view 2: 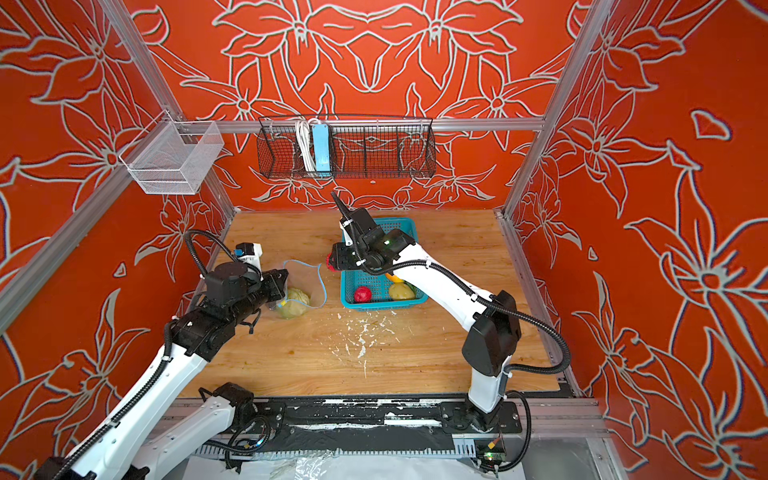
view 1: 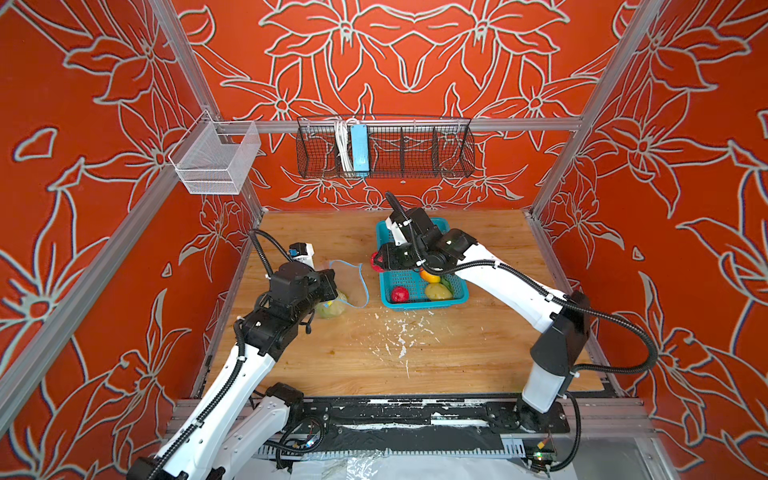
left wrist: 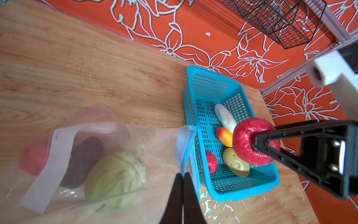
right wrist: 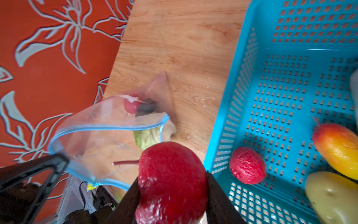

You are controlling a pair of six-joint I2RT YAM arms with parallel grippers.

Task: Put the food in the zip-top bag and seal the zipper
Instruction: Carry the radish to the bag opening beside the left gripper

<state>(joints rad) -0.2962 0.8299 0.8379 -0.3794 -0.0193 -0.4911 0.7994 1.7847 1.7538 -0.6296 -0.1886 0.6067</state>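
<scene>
My left gripper (left wrist: pixel 183 174) is shut on the blue zipper (left wrist: pixel 186 143) edge of the clear zip-top bag (view 1: pixel 349 282), holding its mouth up and open. Inside the bag lie a green cabbage (left wrist: pixel 114 174), a dark avocado (left wrist: pixel 83 161) and a red strawberry (left wrist: pixel 33 159). My right gripper (right wrist: pixel 172 178) is shut on a red radish (right wrist: pixel 172 186), hanging over the gap between the bag and the teal basket (view 1: pixel 415 305). The basket holds a napa cabbage, a mango (left wrist: pixel 224 136), a potato (left wrist: pixel 235 164) and a strawberry (left wrist: pixel 211 162). The yellow slider tab (right wrist: pixel 90 186) sits near my left gripper.
A black wire basket (view 1: pixel 386 149) with a light-blue power strip (view 1: pixel 359 149) hangs on the back wall. A white mesh bin (view 1: pixel 216 162) hangs at the left rail. White paint flecks (view 1: pixel 401 336) mark the wooden table in front of the teal basket.
</scene>
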